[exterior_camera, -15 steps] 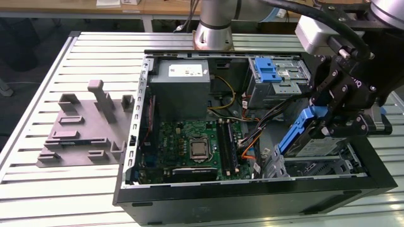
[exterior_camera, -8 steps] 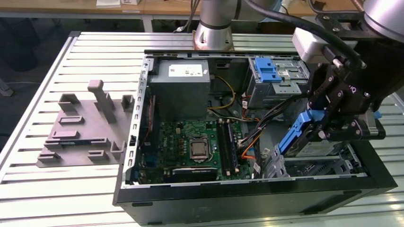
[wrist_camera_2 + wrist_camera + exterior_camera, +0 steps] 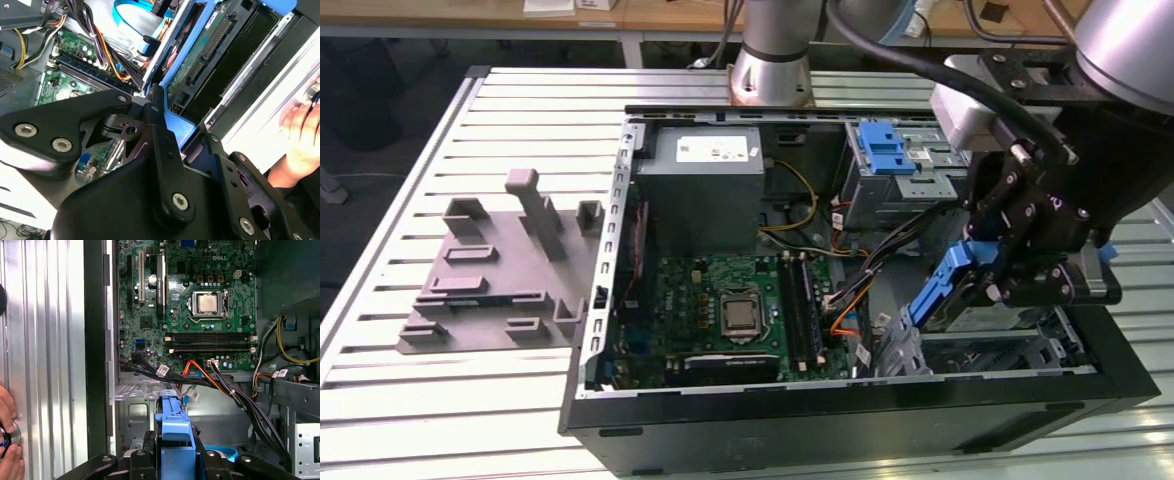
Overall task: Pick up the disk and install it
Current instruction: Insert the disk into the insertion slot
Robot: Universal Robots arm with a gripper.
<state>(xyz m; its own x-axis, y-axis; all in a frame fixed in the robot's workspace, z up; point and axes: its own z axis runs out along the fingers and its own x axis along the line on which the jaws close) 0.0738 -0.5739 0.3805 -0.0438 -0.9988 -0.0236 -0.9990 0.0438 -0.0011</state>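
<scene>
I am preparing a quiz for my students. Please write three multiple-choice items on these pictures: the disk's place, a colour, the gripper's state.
1. Where is the disk? A in a drawer; B in the gripper, over the computer case; C on a shelf.
2. The disk's frame is: A red; B yellow; C blue.
3. The gripper is: A shut on the disk; B wide open; C shut on a cable.
Key: B, the exterior view shows it held over the case; C, blue plastic in both wrist views; A, the jaws press its frame from both sides.
</scene>
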